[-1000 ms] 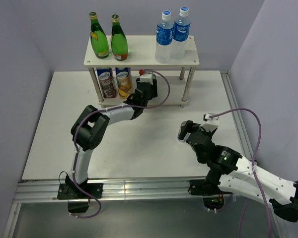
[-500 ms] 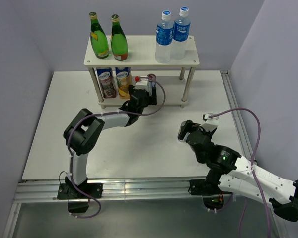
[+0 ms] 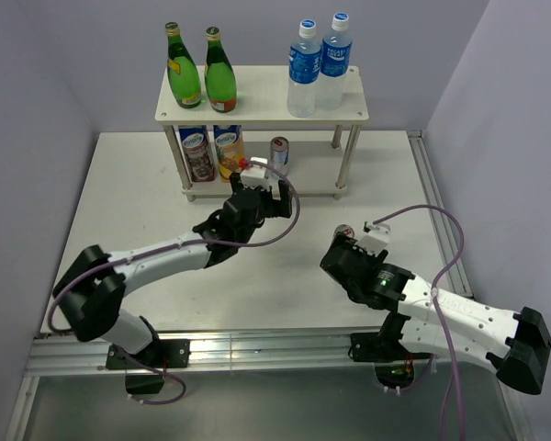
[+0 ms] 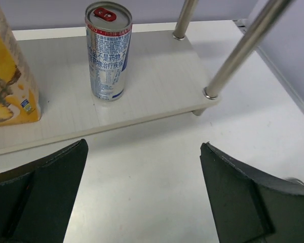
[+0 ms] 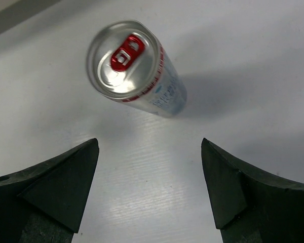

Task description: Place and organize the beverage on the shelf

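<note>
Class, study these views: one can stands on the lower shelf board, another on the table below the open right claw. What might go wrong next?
1. The can on the table sits off-centre under the right claw; one finger may strike first and tip this slim can.
2. Sliding it onto the shelf could bump the can on the shelf or the metal post flanking the free spot.

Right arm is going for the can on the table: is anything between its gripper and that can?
Nothing visible. The can stands upright on the bare table, just ahead of the right gripper. Its fingers are open wide, one on each side of the wrist view, with only table surface between them and the can.
</note>
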